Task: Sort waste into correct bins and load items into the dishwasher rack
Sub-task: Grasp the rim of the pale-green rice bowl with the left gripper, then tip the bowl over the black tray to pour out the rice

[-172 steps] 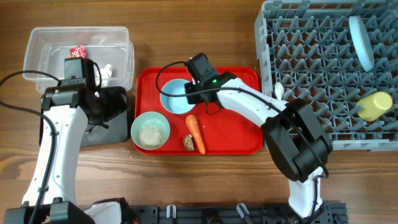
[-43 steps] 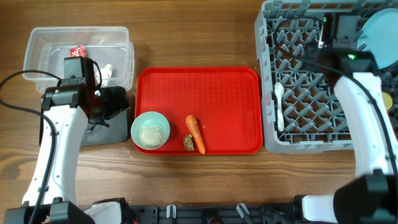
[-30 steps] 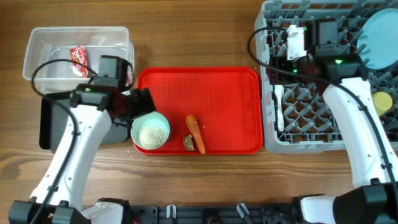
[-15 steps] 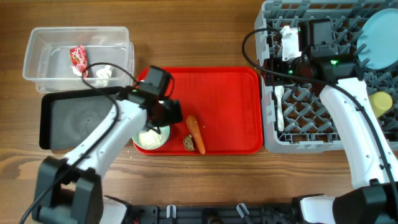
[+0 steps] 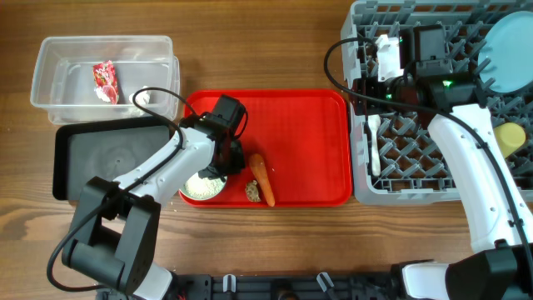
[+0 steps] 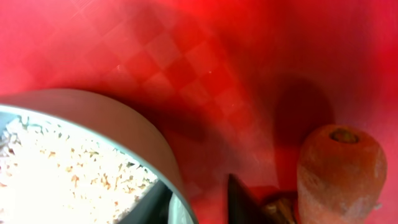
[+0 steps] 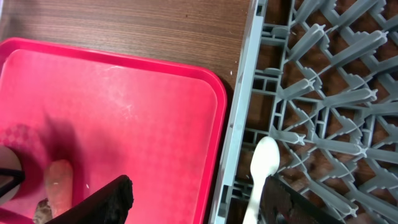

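The mint-green bowl (image 5: 202,181) holding white grains (image 6: 56,168) stands at the red tray's front left corner. My left gripper (image 6: 196,200) is shut on its right rim, one finger inside and one outside. Just right of it lie the orange carrot (image 5: 261,177) and a brown scrap (image 5: 252,192). The clear tub (image 5: 50,62) holds the red wrapper (image 5: 104,79) and the tissue (image 5: 143,98). My right gripper (image 7: 199,205) hangs open over the grey rack's (image 5: 433,179) left edge, beside the white spoon (image 7: 258,171). A pale blue plate (image 5: 508,50) and a yellow cup (image 5: 512,133) sit in the rack.
The black tray (image 5: 100,158) lies in front of the clear tub, left of the red tray (image 5: 300,133). My left arm stretches across the black tray's near corner. Wooden table shows between the red tray and the rack.
My left arm swung from the black tray over to the mint-green bowl, and its fingers closed on the rim. The right arm moved from the red tray to over the rack's left edge.
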